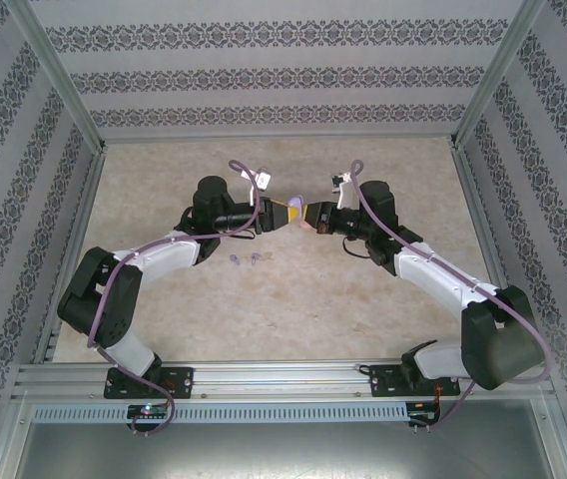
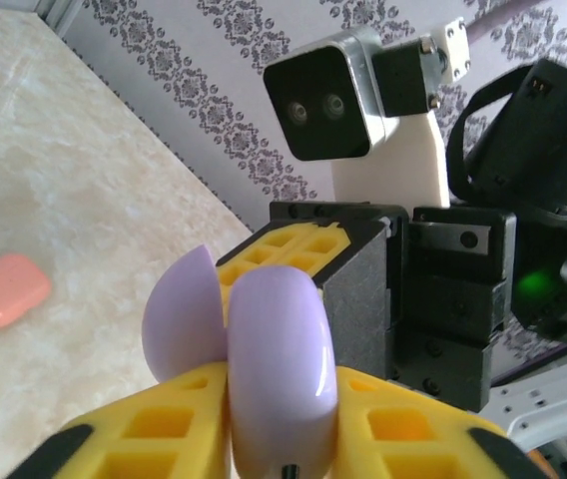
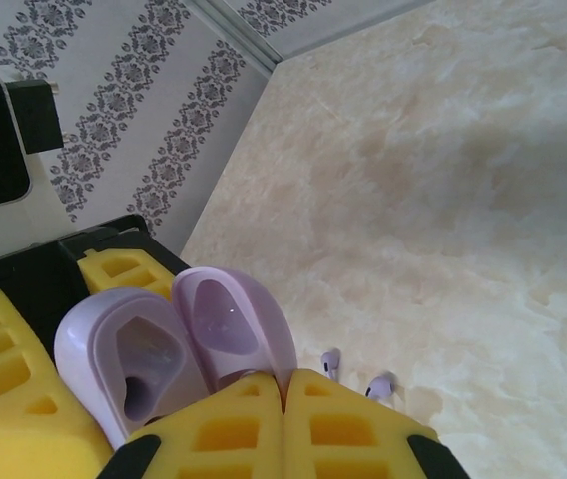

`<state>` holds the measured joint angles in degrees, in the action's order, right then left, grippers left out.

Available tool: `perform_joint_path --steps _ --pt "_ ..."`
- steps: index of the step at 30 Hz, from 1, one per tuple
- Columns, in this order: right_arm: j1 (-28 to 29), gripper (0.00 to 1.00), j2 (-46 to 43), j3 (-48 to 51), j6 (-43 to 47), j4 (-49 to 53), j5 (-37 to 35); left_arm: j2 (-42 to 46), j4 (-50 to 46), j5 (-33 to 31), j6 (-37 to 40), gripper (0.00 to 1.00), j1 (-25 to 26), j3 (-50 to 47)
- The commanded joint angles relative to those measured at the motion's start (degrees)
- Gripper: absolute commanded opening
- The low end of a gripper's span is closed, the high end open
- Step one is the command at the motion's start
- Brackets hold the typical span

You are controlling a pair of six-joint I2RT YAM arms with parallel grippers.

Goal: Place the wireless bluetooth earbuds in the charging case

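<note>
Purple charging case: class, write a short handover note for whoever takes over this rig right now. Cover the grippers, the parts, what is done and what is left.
The left gripper is closed around the purple case, holding it off the table.
The right gripper is shut, with its tips at the open lid; I cannot tell if it pinches the lid.
Done: the case is open, and both wells are empty.
Left: two purple earbuds lie on the table and must go in.
A pink case also lies on the table.

Bright, diffuse light, faint soft shadows (a glare streak on the lilac case [image 2: 274, 369]), nearest foreground blurred.
</note>
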<state>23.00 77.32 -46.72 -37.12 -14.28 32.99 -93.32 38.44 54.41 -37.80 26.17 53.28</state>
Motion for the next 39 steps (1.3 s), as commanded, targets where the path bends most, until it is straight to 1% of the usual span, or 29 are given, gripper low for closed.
perform_joint_path --steps 1,3,7,10,13,16,22,25,29,34,39 --pt "-0.5 0.00 -0.2 -2.3 0.8 -0.6 -1.7 -0.6 -1.3 2.6 0.7 0.39 1.6 1.5" --pt "-0.5 0.00 -0.3 -2.6 1.5 0.9 -2.5 -0.3 -2.2 0.5 1.3 0.51 1.6 1.5" --pt "-0.7 0.00 -0.6 -3.7 3.9 5.5 -4.7 0.7 -3.7 -3.4 2.8 0.66 1.4 1.6" --pt "-1.1 0.00 -1.0 -4.8 6.4 9.7 -6.3 2.0 -6.3 -4.6 4.9 0.72 0.7 2.3" --pt "-2.4 0.00 -1.6 -6.0 9.2 13.3 -6.7 3.6 -12.2 -4.6 9.4 0.77 0.0 4.0" --pt "-3.3 0.00 -1.4 -8.9 14.3 19.1 -7.0 4.9 -21.7 -4.7 16.7 0.79 -0.2 7.1" --pt "-3.4 0.00 0.0 -15.8 29.1 32.3 -11.1 3.3 -39.3 -2.4 29.4 0.81 -0.7 14.7" --pt "-3.5 0.00 -0.4 -17.0 33.6 34.8 -12.9 1.1 -47.8 -0.6 34.9 0.81 -0.8 19.2" --pt "-3.4 0.00 -0.4 -17.7 37.4 36.9 -13.3 -2.7 -58.5 2.5 41.9 0.82 -0.8 25.6" --pt "-2.8 0.00 0.0 -18.0 39.2 37.6 -12.7 -8.2 -70.3 5.4 48.8 0.80 -0.8 34.0" --pt "-1.3 0.00 0.3 -17.6 38.7 36.5 -12.0 -11.5 -73.8 5.0 51.1 0.79 -0.8 38.0"
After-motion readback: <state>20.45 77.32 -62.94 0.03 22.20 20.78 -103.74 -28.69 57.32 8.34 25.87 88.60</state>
